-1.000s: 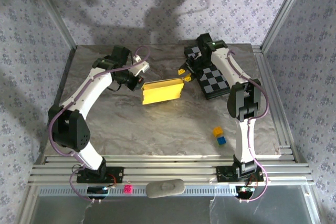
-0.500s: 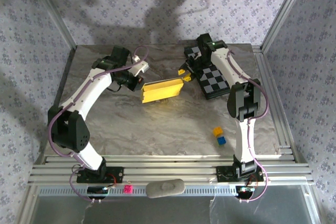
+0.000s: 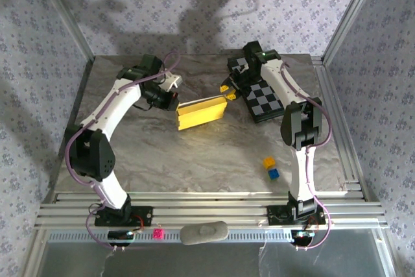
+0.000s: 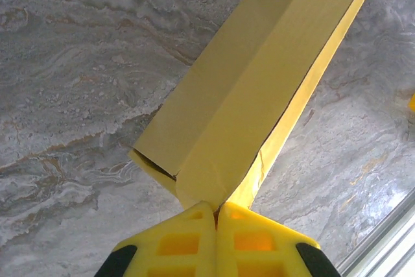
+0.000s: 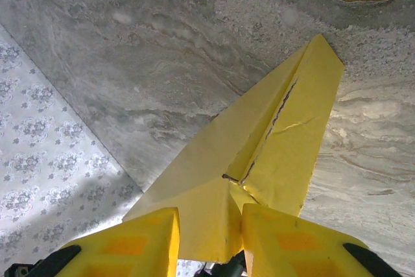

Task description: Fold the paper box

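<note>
Forming a long creased wedge, the paper box (image 4: 272, 76) is yellow cardboard.

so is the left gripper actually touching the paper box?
Touching. In the left wrist view the left gripper is pinched shut on the near corner of the paper box, with no gap between them.
</note>
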You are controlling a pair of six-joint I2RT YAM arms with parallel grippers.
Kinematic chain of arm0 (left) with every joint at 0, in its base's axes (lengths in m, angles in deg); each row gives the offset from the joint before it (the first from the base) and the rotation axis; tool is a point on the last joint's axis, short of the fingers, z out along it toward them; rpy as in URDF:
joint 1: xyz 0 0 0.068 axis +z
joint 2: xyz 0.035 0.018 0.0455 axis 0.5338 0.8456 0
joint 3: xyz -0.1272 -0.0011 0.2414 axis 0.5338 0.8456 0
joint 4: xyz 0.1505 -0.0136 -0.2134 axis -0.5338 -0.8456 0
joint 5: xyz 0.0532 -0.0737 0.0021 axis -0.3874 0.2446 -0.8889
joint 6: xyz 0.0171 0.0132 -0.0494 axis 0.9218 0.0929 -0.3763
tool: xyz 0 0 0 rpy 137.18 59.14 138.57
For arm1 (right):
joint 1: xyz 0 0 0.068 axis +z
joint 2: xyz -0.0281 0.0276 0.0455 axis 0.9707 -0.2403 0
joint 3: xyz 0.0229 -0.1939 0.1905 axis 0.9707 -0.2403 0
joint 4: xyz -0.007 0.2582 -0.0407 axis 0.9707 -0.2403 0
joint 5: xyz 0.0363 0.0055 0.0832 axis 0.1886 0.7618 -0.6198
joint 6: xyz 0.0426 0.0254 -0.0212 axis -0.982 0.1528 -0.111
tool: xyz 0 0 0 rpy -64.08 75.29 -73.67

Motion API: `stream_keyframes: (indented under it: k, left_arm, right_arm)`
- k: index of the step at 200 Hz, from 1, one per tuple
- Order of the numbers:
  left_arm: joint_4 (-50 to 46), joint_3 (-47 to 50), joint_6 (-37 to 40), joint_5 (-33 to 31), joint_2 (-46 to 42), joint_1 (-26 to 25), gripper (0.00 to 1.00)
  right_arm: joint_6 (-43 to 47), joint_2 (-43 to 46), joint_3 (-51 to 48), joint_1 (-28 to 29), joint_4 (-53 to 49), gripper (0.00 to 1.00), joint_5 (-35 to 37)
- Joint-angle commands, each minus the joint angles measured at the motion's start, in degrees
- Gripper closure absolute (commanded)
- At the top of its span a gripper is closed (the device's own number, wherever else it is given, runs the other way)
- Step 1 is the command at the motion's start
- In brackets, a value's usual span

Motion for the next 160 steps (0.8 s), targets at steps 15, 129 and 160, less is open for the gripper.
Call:
stream_keyframes:
  k: [15,129,160]
  left_arm:
    - [1.0,-0.4,-3.5,2.7,-0.4,-2.3,0.91]
    - [5.0,5.2,-1.8,-3.8,-6.1,-5.4,0.6]
    - [5.0,8.8,0.8,-4.8,-9.4,-5.4,0.56]
  right_arm:
    - [0.1,-1.4,-0.1,1.2,-1.4,0.68,-2.1]
    - [-0.9,-1.4,0.0,1.2,-1.1,0.68,-1.4]
    - [-1.2,-1.7,0.0,1.2,-0.9,0.68,-1.7]
